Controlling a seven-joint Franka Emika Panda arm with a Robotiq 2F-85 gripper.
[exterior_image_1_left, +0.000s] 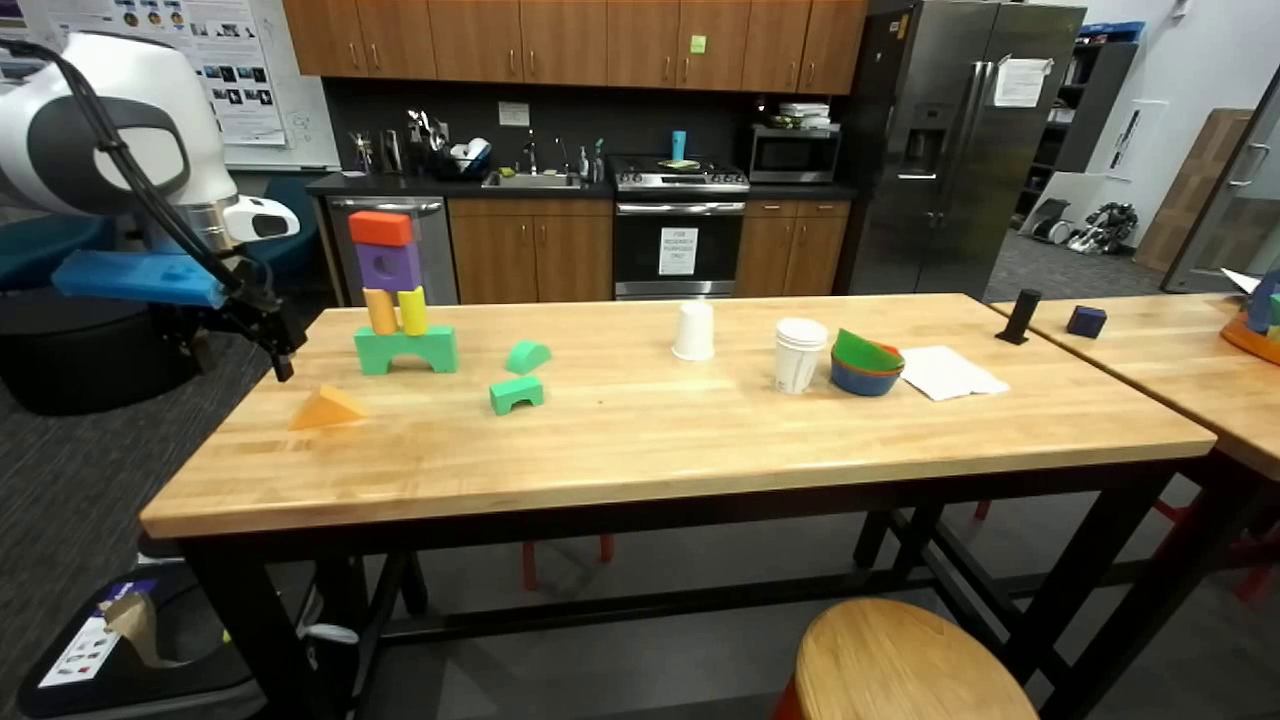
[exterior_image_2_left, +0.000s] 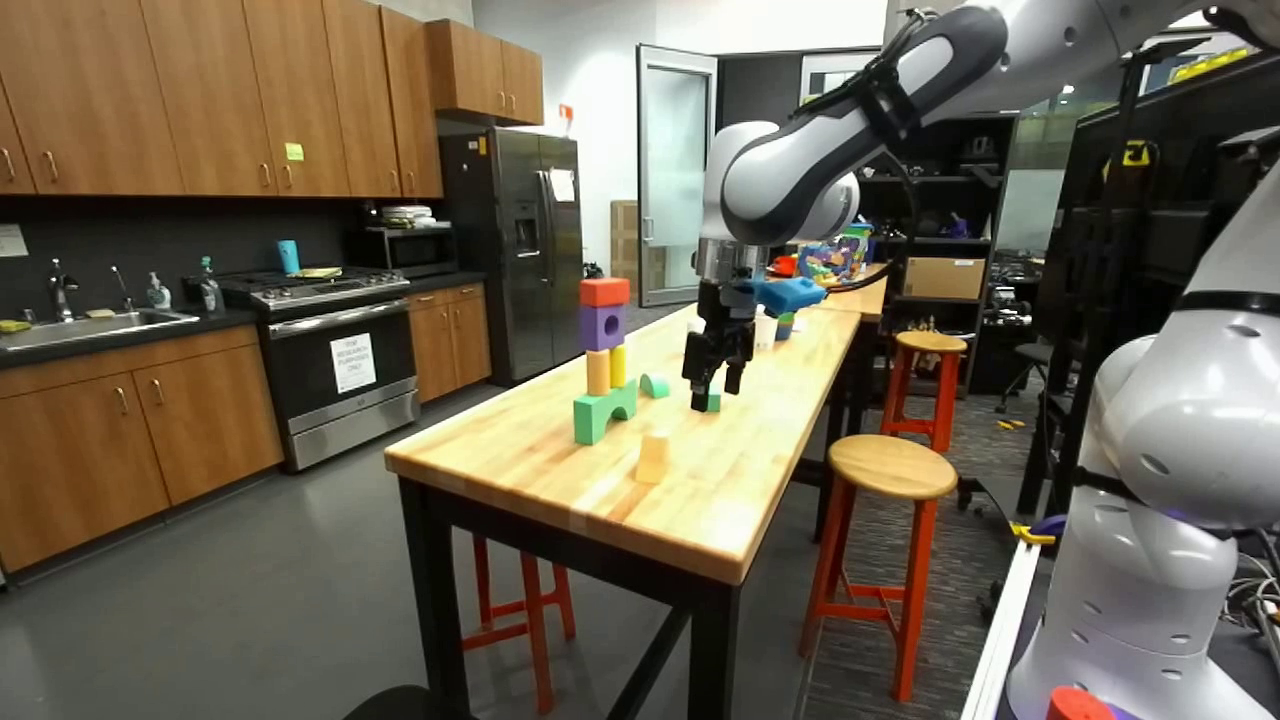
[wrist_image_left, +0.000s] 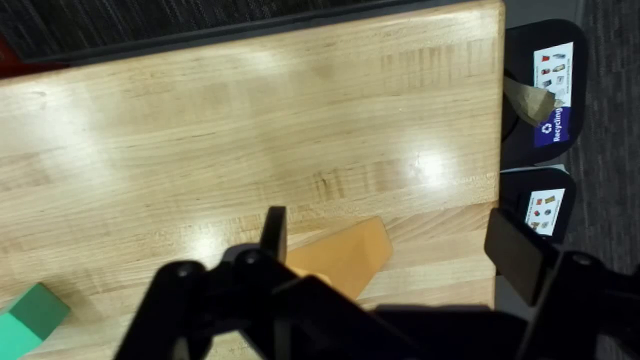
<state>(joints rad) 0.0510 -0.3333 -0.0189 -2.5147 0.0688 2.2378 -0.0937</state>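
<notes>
- Your gripper (exterior_image_2_left: 717, 388) hangs above the wooden table (exterior_image_1_left: 640, 430), its jaws spread wide and released.
- The orange wedge (exterior_image_1_left: 328, 410) lies on the table, apart from your gripper; the wrist view shows it below, between the parted jaws, closer to the one at 9 o'clock and partly hidden by it.
- In an exterior view, with 12 at the top, a tower stands near 2 o'clock from the wedge: a green arch (exterior_image_1_left: 406, 346) as base, an orange post (exterior_image_1_left: 380, 312) and a yellow post (exterior_image_1_left: 412, 312) side by side on it, then a purple block (exterior_image_1_left: 404, 268), then a red block (exterior_image_1_left: 381, 229).
- Near 3 o'clock from the wedge sits a small green bridge (exterior_image_1_left: 516, 390), with a green half-round (exterior_image_1_left: 527, 357) just beyond it, toward 12.
- Much farther toward 3 o'clock you have an upturned white cup (exterior_image_1_left: 694, 332), stacked white cups (exterior_image_1_left: 797, 362) and a blue bowl (exterior_image_1_left: 864, 381).
</notes>
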